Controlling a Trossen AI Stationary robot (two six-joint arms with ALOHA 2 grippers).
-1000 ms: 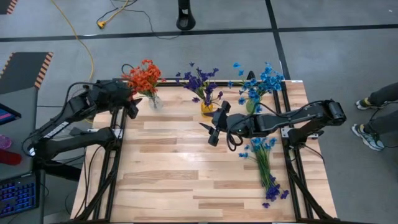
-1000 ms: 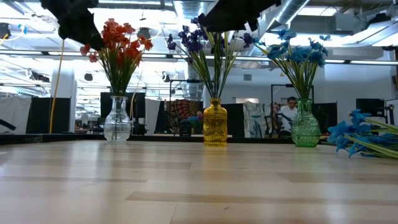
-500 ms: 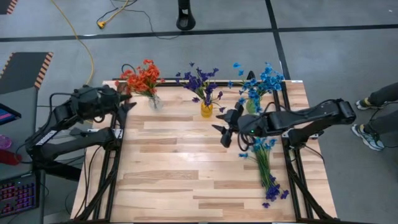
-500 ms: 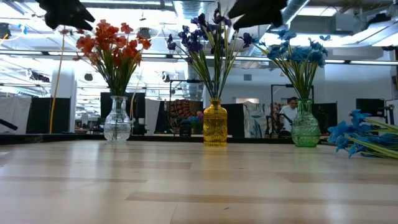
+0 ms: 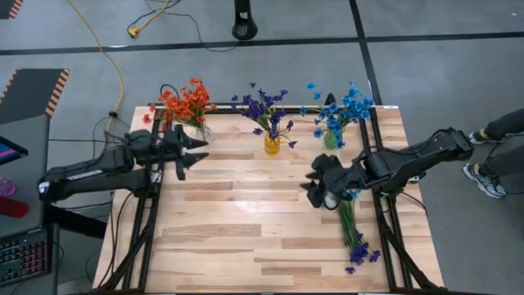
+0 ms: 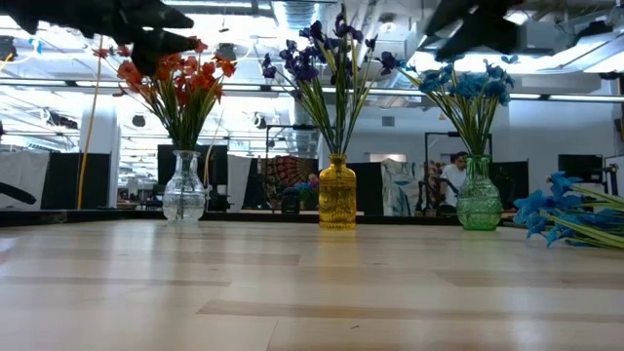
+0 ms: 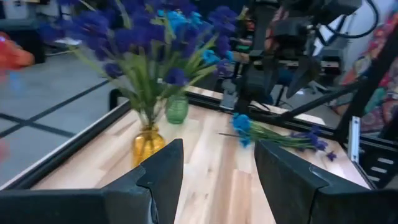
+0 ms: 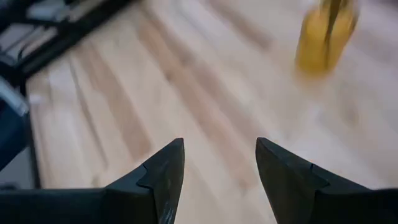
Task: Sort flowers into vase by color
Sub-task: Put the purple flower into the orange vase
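The right tool (image 5: 314, 182) hangs over the desk (image 5: 246, 229) toward its three o'clock side, fingers (image 8: 163, 177) spread apart and holding nothing. Its dark arm reaches in from the three o'clock edge, stretched low and nearly level, the wrist turned toward the desk's middle. In the right wrist view pale wood planks and a blurred yellow vase (image 8: 326, 34) lie beyond the open fingers.

Just beside this tool, toward five o'clock, a loose bunch of flowers (image 5: 350, 221) lies flat on the desk: bright blue blossoms near the tool, green stems running toward the near edge, dark purple blossoms at the far end of the stems.

The left tool (image 5: 190, 154) hovers near the ten o'clock corner, fingers (image 7: 163, 172) likewise apart and empty. Its arm comes in from the nine o'clock side, extended almost straight, pointing across the desk toward three o'clock.

Three vases stand in a row along the twelve o'clock edge. A clear glass vase (image 6: 183, 191) at eleven o'clock holds orange-red flowers (image 6: 174, 76), close to the left tool. The yellow vase at twelve o'clock holds dark purple flowers (image 6: 317, 60). A green vase (image 6: 478, 196) at one o'clock holds bright blue flowers (image 6: 470, 83).

No readable writing or labels show on anything.
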